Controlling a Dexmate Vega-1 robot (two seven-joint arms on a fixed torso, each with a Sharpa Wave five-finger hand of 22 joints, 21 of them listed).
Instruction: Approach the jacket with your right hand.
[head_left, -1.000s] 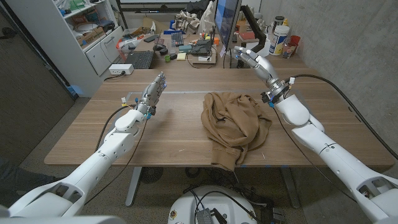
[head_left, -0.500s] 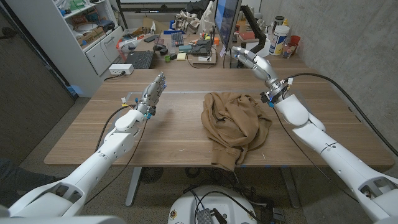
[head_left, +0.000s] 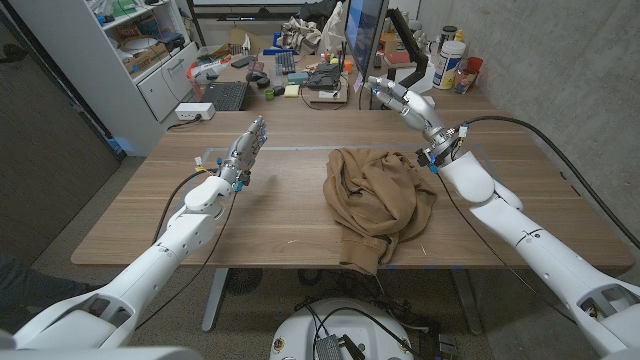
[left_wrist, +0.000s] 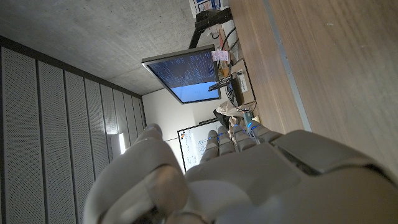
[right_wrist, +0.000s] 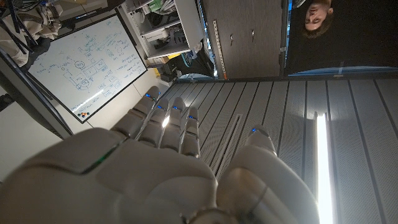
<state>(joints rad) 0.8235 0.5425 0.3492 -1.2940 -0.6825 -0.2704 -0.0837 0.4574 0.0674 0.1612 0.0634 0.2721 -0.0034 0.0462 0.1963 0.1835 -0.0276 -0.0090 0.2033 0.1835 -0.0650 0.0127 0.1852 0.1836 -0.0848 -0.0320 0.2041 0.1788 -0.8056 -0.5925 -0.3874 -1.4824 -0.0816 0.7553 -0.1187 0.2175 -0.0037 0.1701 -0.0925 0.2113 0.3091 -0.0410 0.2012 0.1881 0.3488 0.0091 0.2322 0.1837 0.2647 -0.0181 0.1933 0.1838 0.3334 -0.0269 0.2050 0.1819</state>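
Observation:
A tan jacket lies crumpled on the wooden table, right of centre, with one part hanging over the near edge. My right hand is raised above the table beyond the jacket's far right corner, fingers stretched out and apart, holding nothing. Its back and fingers point toward the ceiling and a whiteboard. My left hand is held up over the table's left half, well clear of the jacket, fingers straight and empty. The back of that hand shows beside the table surface.
A second desk behind the table carries a monitor, a keyboard, bottles and clutter. A small white connector hangs on the wiring at my left wrist. A black cable runs along my right arm. A person shows in the right wrist view.
My right hand has swung a little toward picture left and tilted further up. The left arm and the jacket have not moved.

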